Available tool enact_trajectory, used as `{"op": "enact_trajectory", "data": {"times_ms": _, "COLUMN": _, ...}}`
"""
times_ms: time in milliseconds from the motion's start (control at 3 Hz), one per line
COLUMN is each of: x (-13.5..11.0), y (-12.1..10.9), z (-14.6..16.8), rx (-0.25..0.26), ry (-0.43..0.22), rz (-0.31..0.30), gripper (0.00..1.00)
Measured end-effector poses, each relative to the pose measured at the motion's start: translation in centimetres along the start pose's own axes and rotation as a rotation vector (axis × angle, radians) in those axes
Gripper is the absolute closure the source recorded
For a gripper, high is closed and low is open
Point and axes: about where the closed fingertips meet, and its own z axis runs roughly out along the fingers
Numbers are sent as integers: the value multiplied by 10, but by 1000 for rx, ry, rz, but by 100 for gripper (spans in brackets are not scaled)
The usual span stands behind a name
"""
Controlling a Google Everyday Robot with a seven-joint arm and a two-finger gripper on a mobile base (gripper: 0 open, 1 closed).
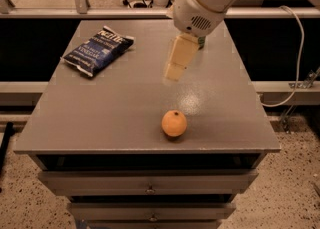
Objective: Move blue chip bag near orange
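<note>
- I see the blue chip bag [98,50] lying flat at the far left of the grey table [100,118], turned at a slant, white lettering up.
- The orange [174,123] sits near the front edge, about mid-width, well apart from the bag.
- The gripper [173,73] hangs above the table's middle, behind the orange and to the right of the bag, pointing down and slightly left. It holds nothing and touches neither item. It is open.
- Below the tabletop are drawers [150,183]; a white cable [299,48] trails down at the right.
</note>
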Motion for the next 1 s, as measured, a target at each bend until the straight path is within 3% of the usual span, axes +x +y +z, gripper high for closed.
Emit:
{"op": "enact_trajectory", "data": {"times_ms": 667, "x": 5, "y": -4, "z": -9, "rx": 17, "ry": -3, "rz": 55, "gripper": 0}}
{"op": "enact_trajectory", "data": {"times_ms": 1000, "x": -15, "y": -25, "z": 11, "rx": 22, "ry": -80, "rz": 112, "gripper": 0}}
